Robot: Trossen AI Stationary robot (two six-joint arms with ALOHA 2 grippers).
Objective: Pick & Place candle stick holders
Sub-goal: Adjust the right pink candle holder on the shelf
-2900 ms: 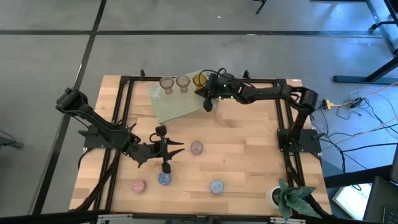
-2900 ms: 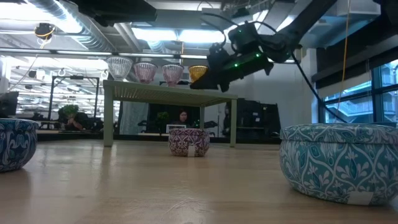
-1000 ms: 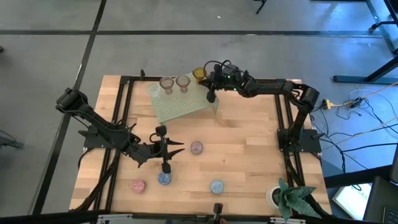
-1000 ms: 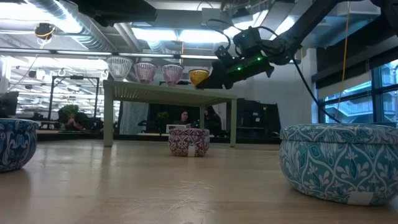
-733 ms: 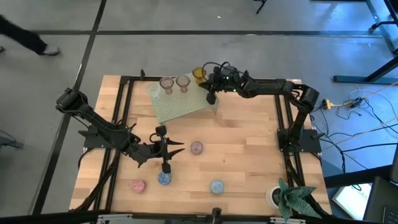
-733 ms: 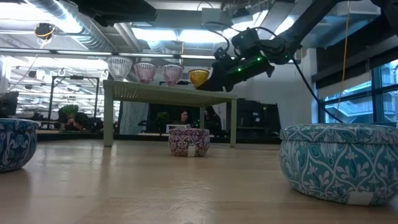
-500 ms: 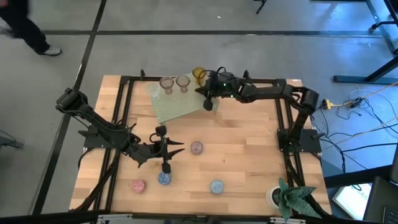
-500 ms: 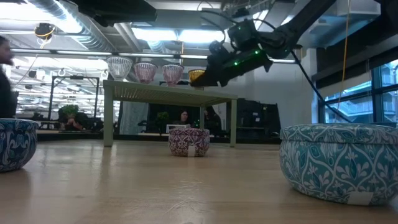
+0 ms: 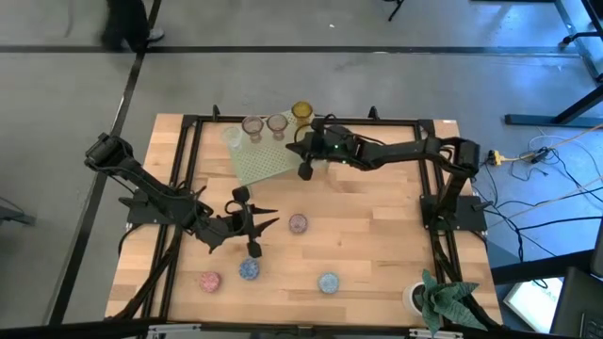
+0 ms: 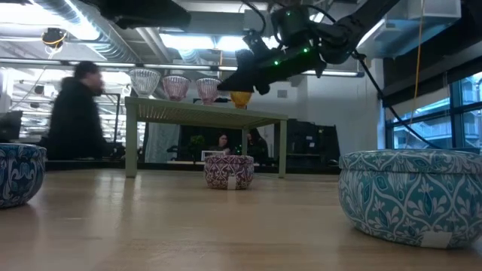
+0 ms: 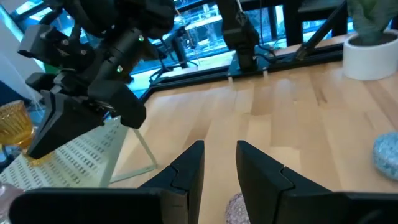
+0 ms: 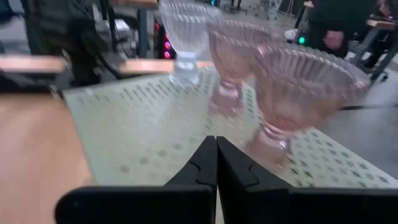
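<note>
An amber cup (image 9: 301, 111) stands on the far right corner of the pale green rack (image 9: 268, 155), beside two pink stemmed cups (image 9: 277, 122) and a clear one (image 12: 183, 37). My right gripper (image 9: 304, 171) is shut and empty above the rack's right edge, and in the low view (image 10: 224, 85) it hangs just above the amber cup (image 10: 241, 98). My left gripper (image 9: 271, 218) is open and empty, just left of a mauve cup (image 9: 298, 223). A pink cup (image 9: 209, 281) and two blue cups (image 9: 249, 270) (image 9: 328, 282) rest on the table near its front edge.
A white pot with a green plant (image 9: 429, 299) stands at the near right corner. A black frame (image 9: 188, 122) runs round the table. A person (image 10: 75, 120) walks past beyond the far edge. Bare wood (image 9: 377, 226) lies between the rack and the plant pot.
My right gripper has drawn away from the amber cup, going toward the table's near and left edges along the rack's right edge. In the low view it has risen and crossed in front of the cup. The amber cup stays on the rack's far right corner.
</note>
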